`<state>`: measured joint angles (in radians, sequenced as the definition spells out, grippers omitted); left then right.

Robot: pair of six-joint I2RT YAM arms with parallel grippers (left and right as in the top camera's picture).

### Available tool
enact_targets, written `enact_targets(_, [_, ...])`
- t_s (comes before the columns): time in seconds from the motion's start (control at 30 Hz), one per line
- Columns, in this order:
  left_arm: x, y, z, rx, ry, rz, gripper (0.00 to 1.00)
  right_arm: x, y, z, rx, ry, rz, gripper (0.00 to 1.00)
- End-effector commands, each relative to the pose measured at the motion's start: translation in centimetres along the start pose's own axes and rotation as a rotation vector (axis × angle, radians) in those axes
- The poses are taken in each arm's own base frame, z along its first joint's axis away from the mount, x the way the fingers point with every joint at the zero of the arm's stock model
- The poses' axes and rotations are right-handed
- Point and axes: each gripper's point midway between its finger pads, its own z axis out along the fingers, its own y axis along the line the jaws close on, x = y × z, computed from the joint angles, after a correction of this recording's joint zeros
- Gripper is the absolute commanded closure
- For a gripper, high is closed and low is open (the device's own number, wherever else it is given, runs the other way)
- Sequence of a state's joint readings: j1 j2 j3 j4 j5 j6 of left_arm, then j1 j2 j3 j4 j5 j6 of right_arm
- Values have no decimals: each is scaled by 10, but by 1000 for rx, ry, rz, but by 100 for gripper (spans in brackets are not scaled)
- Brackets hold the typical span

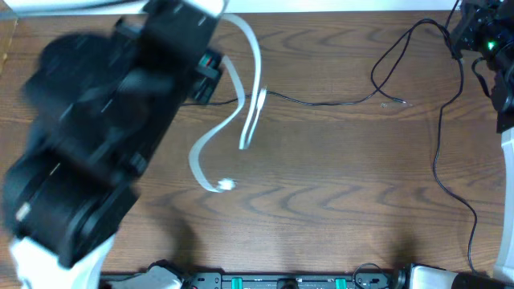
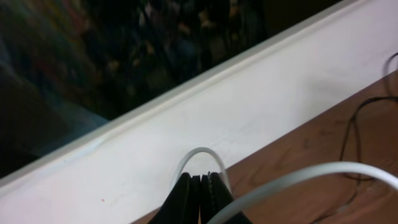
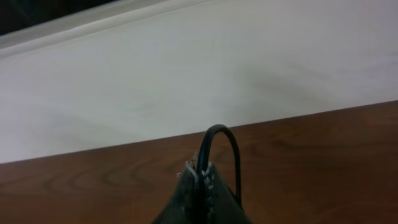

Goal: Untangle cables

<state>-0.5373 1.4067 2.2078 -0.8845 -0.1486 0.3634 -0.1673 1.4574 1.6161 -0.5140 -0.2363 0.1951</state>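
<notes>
Left gripper [image 2: 201, 182] is clenched on the white cable [image 2: 298, 173]. The wrist view shows a short loop of it poking up out of the closed fingers, with another strand sweeping past just to the right. The arm is lifted high over the table [image 1: 337, 201], so it blurs and hides the left side from above. That is probably deliberate: lifting drags the white cord up and away from the black one.

From above, the rest of the white cable hangs down from the top edge, doubles back in an S and ends in a small plug [image 1: 226, 185] hanging in the air above the wood.

Right gripper [image 3: 200, 173] is pinched shut on the black cable [image 1: 321, 103], with a small arch of it standing above the fingertips. This arm sits at the far right corner, well apart from the left one. I read that as pulling the two cords to opposite sides.

The black cable runs thin across mid-table, loops up towards the right gripper, then trails down the right edge. I can't tell whether it is one cord or two.

The white and black cables only seem to cross near the table's middle, just beside the left arm, as the white one hangs in the air above the black one. The untangle looks partway done, with each colour claimed by its own gripper and the white cable already lifted clear of the black one.
</notes>
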Motion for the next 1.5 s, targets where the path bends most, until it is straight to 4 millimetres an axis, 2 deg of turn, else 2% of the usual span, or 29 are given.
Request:
enact_targets(0.0, [9,14,27,-20,22,-70,92,-20,23,-29,-82,-57,-38,99])
enact_targets(0.1, [26,18,50,61,61,-163,92,-28,31,-42,-106,-86,-48,99])
enact_targets(0.13, [32,20,55,79,73,-204,77,-30,32,-46,-106,-95,-51,99])
enact_targets(0.17, [37,22,59,104,85,-242,68,-32,33,-50,-108,-106,-67,99])
enact_targets(0.2, [41,22,61,133,94,-262,46,-34,35,-54,-108,-115,-81,99])
enact_targets(0.23, [43,21,61,146,96,-266,11,-35,35,-55,-109,-117,-82,99])
enact_targets(0.27, [43,19,61,165,98,-269,0,-35,37,-57,-116,-117,-82,99])
enact_targets(0.4, [42,5,54,235,100,-275,0,-28,61,-59,-236,-90,-81,99])
enact_targets(0.47, [40,-11,48,314,104,-282,0,-24,86,-63,-334,-79,-100,99])
enact_targets(0.5, [40,-14,47,329,105,-283,0,-24,90,-63,-345,-81,-104,99])
enact_targets(0.63, [43,-25,43,384,120,-292,0,-24,128,-69,-439,-101,-135,99])
enact_targets(0.77, [53,-33,43,411,166,-302,0,-25,173,-89,-590,-126,-139,99])
enact_targets(0.83, [56,-37,50,422,180,-304,4,-34,196,-108,-662,-179,-153,99])
enact_targets(1.07, [62,-40,61,431,195,-308,7,-57,222,-159,-772,-293,-137,99])
enact_targets(1.17, [65,-50,66,491,204,-321,7,-63,228,-181,-811,-328,-129,99])
enact_targets(1.33, [70,-65,80,582,214,-342,7,-64,234,-196,-840,-336,-116,99])
enact_targets(1.47, [71,-83,87,658,220,-350,7,-64,236,-198,-851,-337,-111,99])
